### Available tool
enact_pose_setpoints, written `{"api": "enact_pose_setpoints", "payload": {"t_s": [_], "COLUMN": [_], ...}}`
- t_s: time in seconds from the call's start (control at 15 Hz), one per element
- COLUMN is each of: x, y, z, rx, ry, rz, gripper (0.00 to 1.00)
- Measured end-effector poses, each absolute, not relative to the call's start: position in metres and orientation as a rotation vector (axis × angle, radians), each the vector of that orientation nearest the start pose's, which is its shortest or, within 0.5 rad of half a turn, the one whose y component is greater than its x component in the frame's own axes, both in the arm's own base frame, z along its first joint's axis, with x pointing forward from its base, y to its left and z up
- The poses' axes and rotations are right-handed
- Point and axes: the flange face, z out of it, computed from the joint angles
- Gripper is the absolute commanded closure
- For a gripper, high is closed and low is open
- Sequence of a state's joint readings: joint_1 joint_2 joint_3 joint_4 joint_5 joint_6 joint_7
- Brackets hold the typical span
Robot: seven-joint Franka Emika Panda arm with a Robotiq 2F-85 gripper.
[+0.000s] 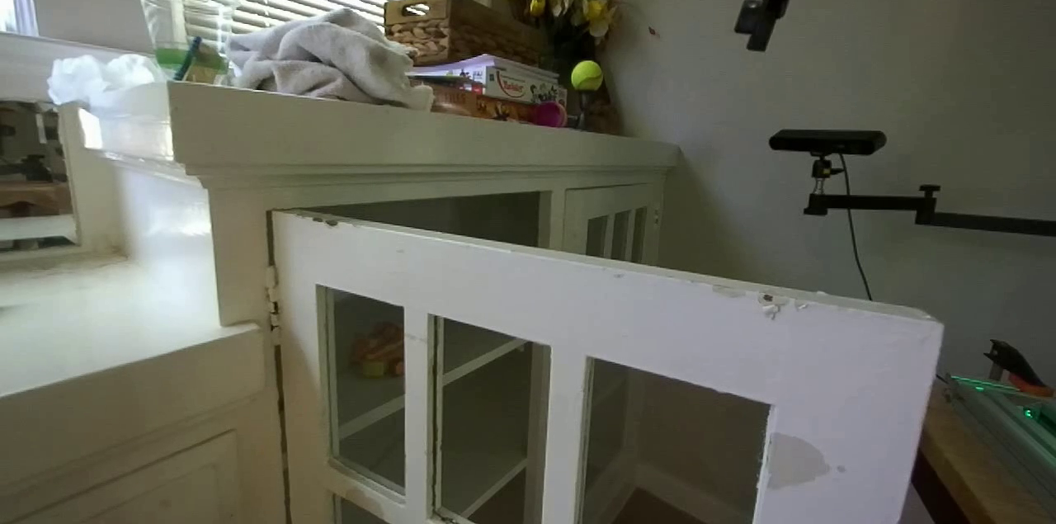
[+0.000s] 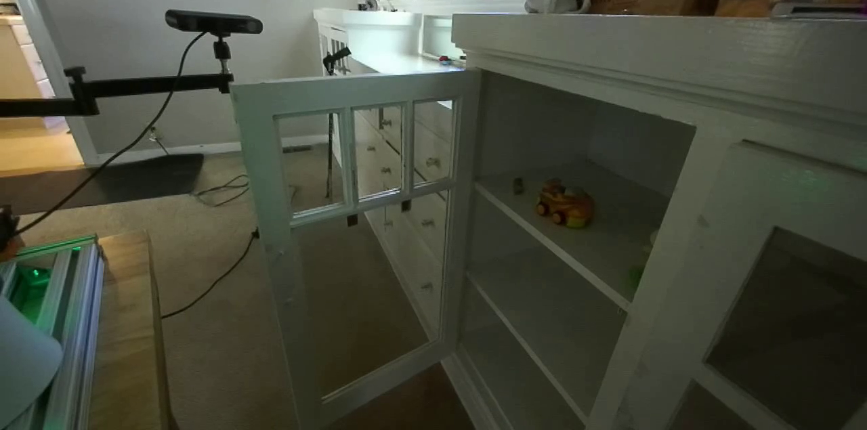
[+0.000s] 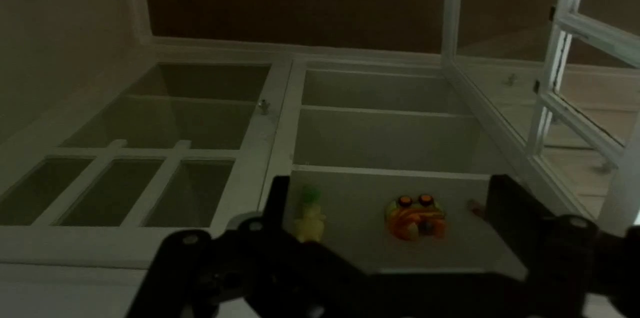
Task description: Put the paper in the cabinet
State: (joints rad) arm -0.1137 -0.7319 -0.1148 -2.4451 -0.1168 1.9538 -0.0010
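The white cabinet (image 1: 429, 128) shows in all views, with shelves inside. Its near glass-paned door (image 2: 261, 166) is swung wide away from the shelf opening, and the adjoining door (image 3: 250, 178) stays closed. High at the upper right of an exterior view hangs my gripper (image 1: 752, 30), pointing down and apart from the cabinet. From the wrist, the gripper (image 3: 389, 178) looks toward the shelves with its black fingers spread wide and nothing between them. I cannot make out the paper in any view.
An orange toy car (image 2: 566, 204) and a yellow toy (image 3: 310, 223) occupy the upper shelf. On top lie a grey towel (image 1: 330, 58), boxes (image 1: 520, 87), a plastic cup (image 1: 186, 29) and crumpled white stuff (image 1: 103, 78). A camera (image 1: 827, 142) on a black arm stands nearby.
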Motion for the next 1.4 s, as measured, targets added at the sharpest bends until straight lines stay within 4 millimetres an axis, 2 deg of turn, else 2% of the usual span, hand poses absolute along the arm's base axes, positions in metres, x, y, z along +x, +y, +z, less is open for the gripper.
{"api": "enact_pose_setpoints", "payload": {"t_s": [0.2, 0.47, 0.87, 1.4], "x": [0.375, 0.424, 0.491, 0.547], "y": [-0.074, -0.064, -0.064, -0.081], "z": [0.558, 0.554, 0.553, 0.552], "rx": [-3.097, -2.976, -2.738, -2.333], "ry": [0.397, 0.626, 0.947, 1.217], "rz": [-0.484, -0.614, -0.705, -0.75], "gripper": [0.0, 0.0, 0.0, 0.0]}}
